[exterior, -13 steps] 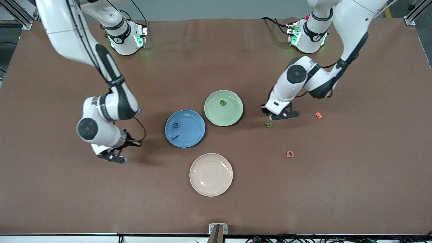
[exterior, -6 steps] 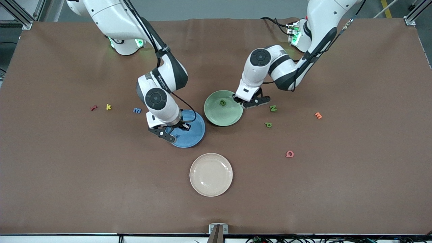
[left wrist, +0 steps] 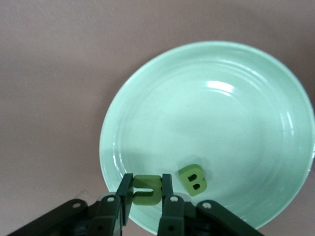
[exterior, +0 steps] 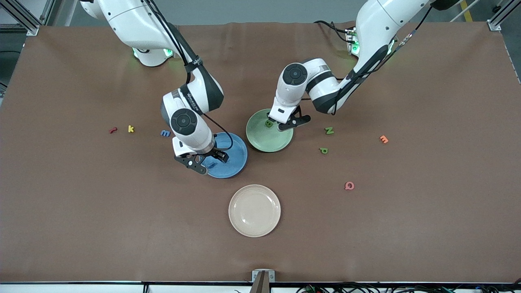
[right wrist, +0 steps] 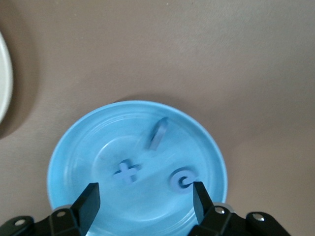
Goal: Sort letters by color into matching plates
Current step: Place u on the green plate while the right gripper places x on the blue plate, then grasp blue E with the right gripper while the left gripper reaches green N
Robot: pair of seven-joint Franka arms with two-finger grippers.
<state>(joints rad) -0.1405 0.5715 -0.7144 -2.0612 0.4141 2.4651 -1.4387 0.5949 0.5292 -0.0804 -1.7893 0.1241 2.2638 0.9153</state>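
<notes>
Letters, toy, assorted colours, spread over a brown surface [exterior: 407, 228].
- Blue plate [exterior: 236, 158]: holds 3 blue letters, seen in the right wrist view as a plus-like piece [right wrist: 127, 172], a curled c-like piece [right wrist: 182, 180] and a slim bar [right wrist: 157, 133].
- Green plate [exterior: 260, 140], just beside the blue plate, toward the left arm's end and farther from the front camera: holds 1 green B [exterior: 268, 123].
- Green letter in transit [left wrist: 146, 190]: pinched between the jaws of the left gripper [left wrist: 146, 194], over the green plate near the B.
- Right gripper [right wrist: 145, 196]: over the blue plate, jaws spread, nothing between them.
- Loose green letters: N [exterior: 329, 130] and P [exterior: 323, 151], on the surface near the green plate toward the left arm's end.
- Loose blue letter: m [exterior: 165, 133], toward the right arm's end of the blue plate.
- Other colours: yellow k [exterior: 130, 129], red piece [exterior: 112, 130], orange E [exterior: 384, 139], pink Q [exterior: 349, 186].
- Cream plate [exterior: 254, 228]: nearer the front camera than both coloured plates, holding no letters.
</notes>
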